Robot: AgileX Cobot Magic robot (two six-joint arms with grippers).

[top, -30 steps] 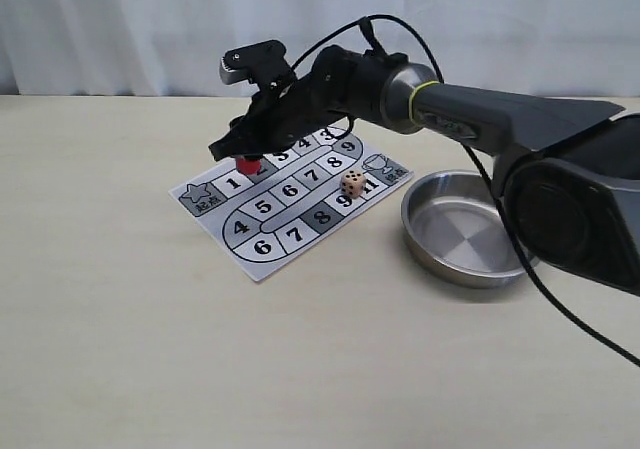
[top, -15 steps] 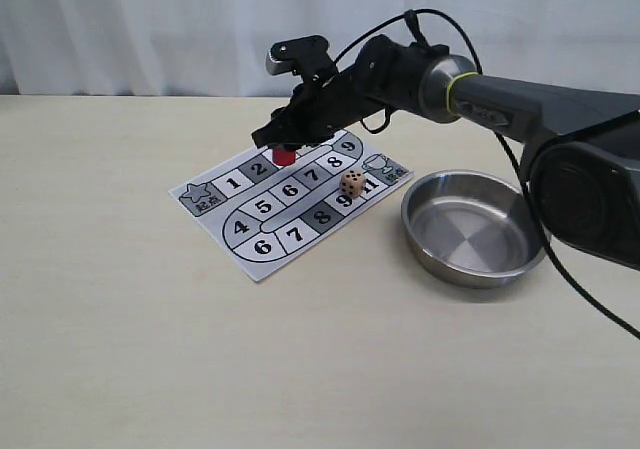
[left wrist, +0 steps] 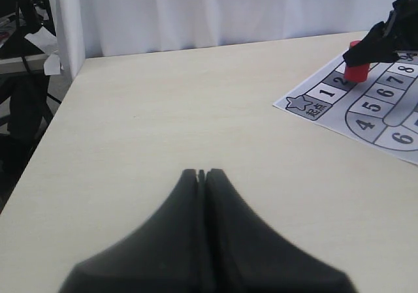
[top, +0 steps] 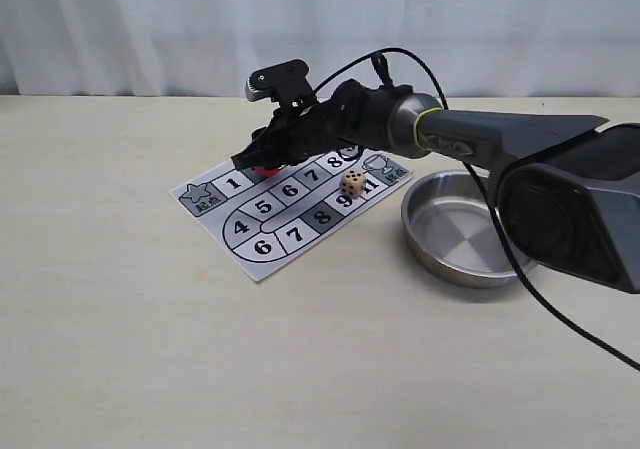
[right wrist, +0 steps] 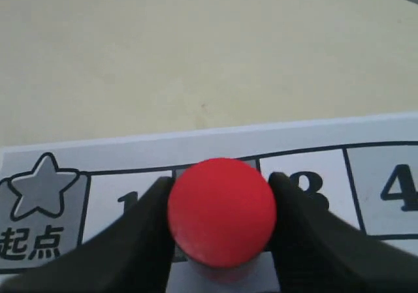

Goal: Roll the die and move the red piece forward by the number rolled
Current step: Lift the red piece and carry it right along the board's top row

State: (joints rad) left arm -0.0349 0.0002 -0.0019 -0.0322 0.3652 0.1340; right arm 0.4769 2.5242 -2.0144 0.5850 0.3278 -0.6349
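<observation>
The red piece is held over square 2 of the numbered game board, in the far row. My right gripper is shut on it, and whether the piece touches the board I cannot tell. In the right wrist view the round top of the red piece fills the gap between the two black fingers, between squares 1 and 3. The die, a tan cube with dark pips, rests on the board near squares 9 and 11. My left gripper is shut and empty over bare table, far from the board.
A shallow metal bowl stands right of the board, under the right arm. A black cable loops above that arm. White curtains hang behind the table. In the left wrist view the table's edge runs beside dark equipment.
The right gripper carried the red piece rightward and up along the far row, then back left and lower, over square 2. The die and bowl stayed put.
</observation>
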